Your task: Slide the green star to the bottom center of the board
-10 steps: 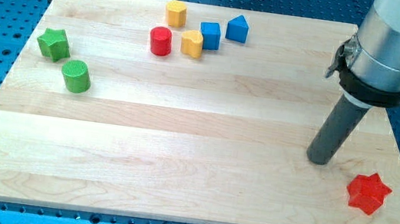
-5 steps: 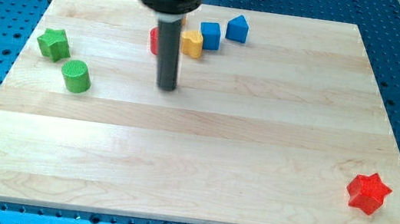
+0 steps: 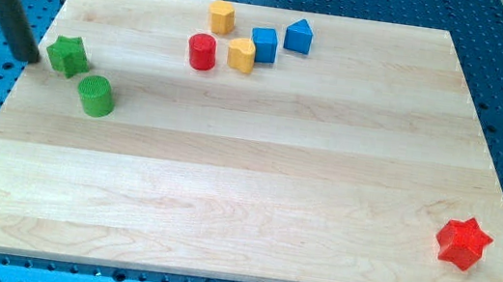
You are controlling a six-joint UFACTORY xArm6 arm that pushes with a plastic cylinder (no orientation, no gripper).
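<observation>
Tip (image 3: pixel 26 58) sits just left of the green star (image 3: pixel 67 55), perhaps touching; light, rigid, likely spins if pushed off-centre; no end effector jaws.

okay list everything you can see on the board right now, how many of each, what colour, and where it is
green star: 1, green, left edge, upper part
green cylinder: 1, green, just below-right of the star
red cylinder: 1, red, top centre-left
yellow blocks: 2, yellow, top centre; second beside the red cylinder
blue blocks: 2, blue, top centre; second to its right
red star: 1, red, bottom right corner
board: 1, pale wood, on a blue perforated table
my tip: 1, dark rod, just left of the green star
</observation>
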